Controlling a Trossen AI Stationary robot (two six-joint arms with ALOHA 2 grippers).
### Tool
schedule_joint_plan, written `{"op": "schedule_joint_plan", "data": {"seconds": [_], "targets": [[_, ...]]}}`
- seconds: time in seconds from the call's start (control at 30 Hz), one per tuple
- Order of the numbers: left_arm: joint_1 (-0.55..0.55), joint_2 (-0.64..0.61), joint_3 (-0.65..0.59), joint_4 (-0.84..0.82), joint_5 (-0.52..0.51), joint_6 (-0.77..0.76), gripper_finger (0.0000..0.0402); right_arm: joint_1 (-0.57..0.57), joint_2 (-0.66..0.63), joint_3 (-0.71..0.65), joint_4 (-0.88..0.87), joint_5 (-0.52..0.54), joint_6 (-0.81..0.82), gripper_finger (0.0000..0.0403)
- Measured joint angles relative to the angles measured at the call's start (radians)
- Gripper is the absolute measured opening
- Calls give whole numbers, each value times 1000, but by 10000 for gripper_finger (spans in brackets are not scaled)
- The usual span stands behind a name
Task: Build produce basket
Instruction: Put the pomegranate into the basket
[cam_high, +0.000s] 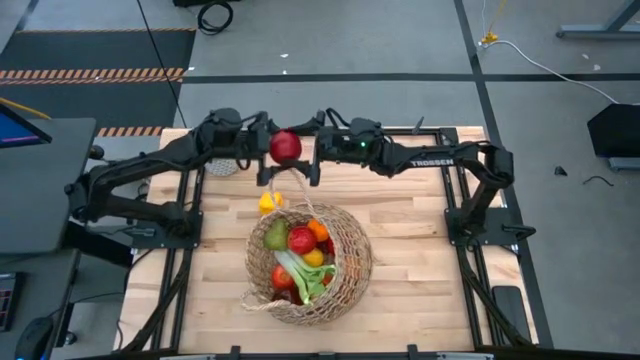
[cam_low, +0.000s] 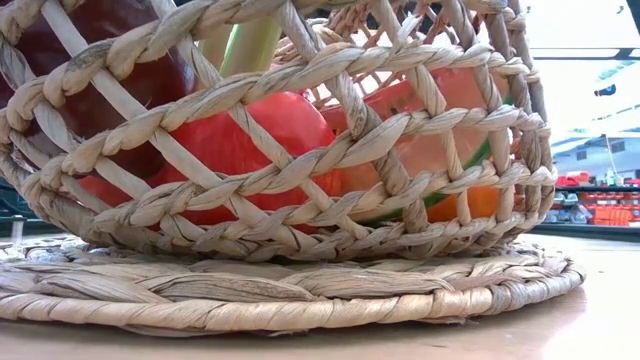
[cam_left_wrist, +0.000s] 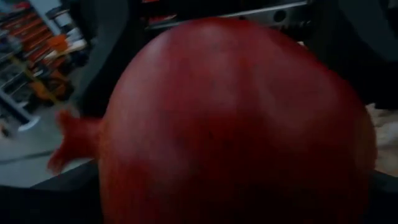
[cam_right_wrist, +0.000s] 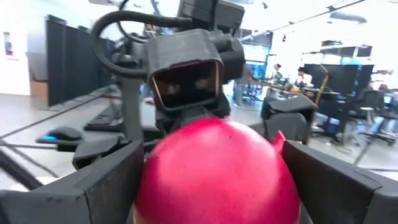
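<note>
While both arms meet above the table's far edge, the left gripper (cam_high: 268, 150) and right gripper (cam_high: 305, 152) clasp a red pomegranate (cam_high: 285, 147) between them; "TROSSEN" marks the right arm (cam_high: 430, 160). The basket (cam_high: 352, 262) of produce (cam_high: 300, 255) sits mid-table.

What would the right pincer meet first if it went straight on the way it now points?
The red fruit, which sits between the right pincer's fingers. Straight behind the fruit is the left arm's wrist, facing back. It would probably come next, but I cannot tell how near it is.
</note>
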Motion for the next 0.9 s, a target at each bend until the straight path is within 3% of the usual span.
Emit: {"op": "schedule_joint_plan", "data": {"seconds": [0.4,0.9], "targets": [[-241,-75,6,-10,-19,-181,389,165,-41,0,-40,42,3,381],[-580,-72,13,-190,-8,-516,389,383,-28,-7,-178,49,86,381]]}}
